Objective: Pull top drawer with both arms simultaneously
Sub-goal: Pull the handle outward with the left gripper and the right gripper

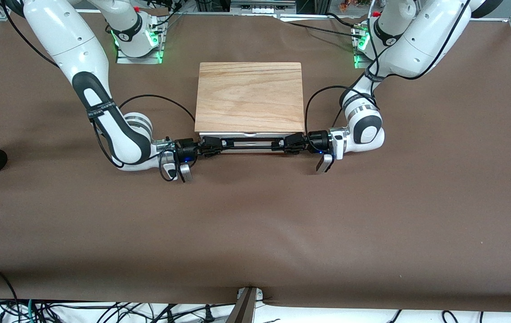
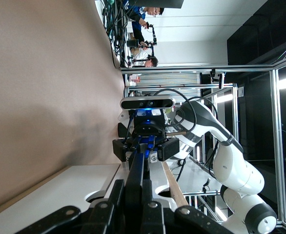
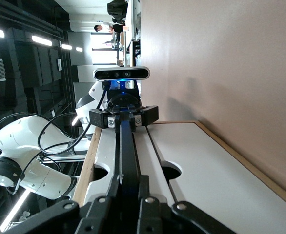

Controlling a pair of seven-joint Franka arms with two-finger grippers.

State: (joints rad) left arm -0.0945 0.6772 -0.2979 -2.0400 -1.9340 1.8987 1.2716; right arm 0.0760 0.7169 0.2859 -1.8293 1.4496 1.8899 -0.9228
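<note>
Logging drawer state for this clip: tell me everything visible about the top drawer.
The top drawer shows a white front panel with a long thin black bar handle, under the light-wood cabinet. It sticks out only slightly. The right gripper and left gripper each close their fingers on one end of the bar.

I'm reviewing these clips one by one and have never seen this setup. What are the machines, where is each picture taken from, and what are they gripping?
Two white robot arms stand at a brown table. The wide picture looks down from across the table; the other two come from cameras on each arm's wrist. On the table sits a light-wood cabinet. Its top drawer, white-fronted, looks barely out. Both hands hold the drawer's long black bar handle: the left hand at the end toward the left arm, the right hand at the other end. Each wrist picture looks along the handle to the other hand, and the fingers appear shut on it.
</note>
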